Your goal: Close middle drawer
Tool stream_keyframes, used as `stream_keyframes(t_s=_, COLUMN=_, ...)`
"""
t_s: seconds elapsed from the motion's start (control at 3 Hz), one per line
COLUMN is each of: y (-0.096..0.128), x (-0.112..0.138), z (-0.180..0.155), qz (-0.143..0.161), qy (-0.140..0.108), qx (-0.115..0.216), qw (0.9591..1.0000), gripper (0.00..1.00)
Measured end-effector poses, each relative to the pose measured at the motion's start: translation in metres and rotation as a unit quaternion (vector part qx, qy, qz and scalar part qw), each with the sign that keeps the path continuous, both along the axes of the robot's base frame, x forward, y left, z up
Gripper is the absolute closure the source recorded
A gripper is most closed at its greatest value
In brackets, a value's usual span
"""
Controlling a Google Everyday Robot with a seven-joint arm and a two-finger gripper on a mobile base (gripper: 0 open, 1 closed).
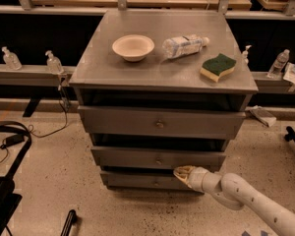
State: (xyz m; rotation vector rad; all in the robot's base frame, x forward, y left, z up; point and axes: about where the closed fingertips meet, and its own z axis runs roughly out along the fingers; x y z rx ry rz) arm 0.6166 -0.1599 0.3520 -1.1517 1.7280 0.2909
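The grey cabinet (pixel 162 73) has three drawers. The middle drawer (pixel 137 157) has a flat grey front and a small round knob (pixel 159 161); it stands slightly further out than the bottom drawer. My gripper (pixel 181 173) comes in from the lower right on a white arm (pixel 246 196). Its tan tip sits at the lower edge of the middle drawer's front, right of the knob, and looks to be touching it.
On the cabinet top lie a cream bowl (pixel 133 47), a plastic bottle (pixel 184 45) on its side and a green-yellow sponge (pixel 218 67). The top drawer (pixel 160 123) and bottom drawer (pixel 142 180) flank the middle one. Small bottles stand on side ledges. Black gear lies at the lower left.
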Motion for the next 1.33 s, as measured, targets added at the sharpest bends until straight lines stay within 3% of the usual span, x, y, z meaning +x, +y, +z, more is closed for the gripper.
stream_keyframes(t_s=0.33, y=-0.002, x=-0.021, z=0.006, qz=0.009, qy=0.001, qx=0.007, qw=0.9999, gripper=1.0)
stream_keyframes(t_s=0.67, y=-0.002, x=-0.024, z=0.007, qz=0.011, qy=0.0, qx=0.007, qw=0.9999, gripper=1.0)
stream_keyframes(t_s=1.33, y=0.008, x=0.025, z=0.013, qz=0.01, qy=-0.019, qx=0.002, qw=0.9998, gripper=1.0)
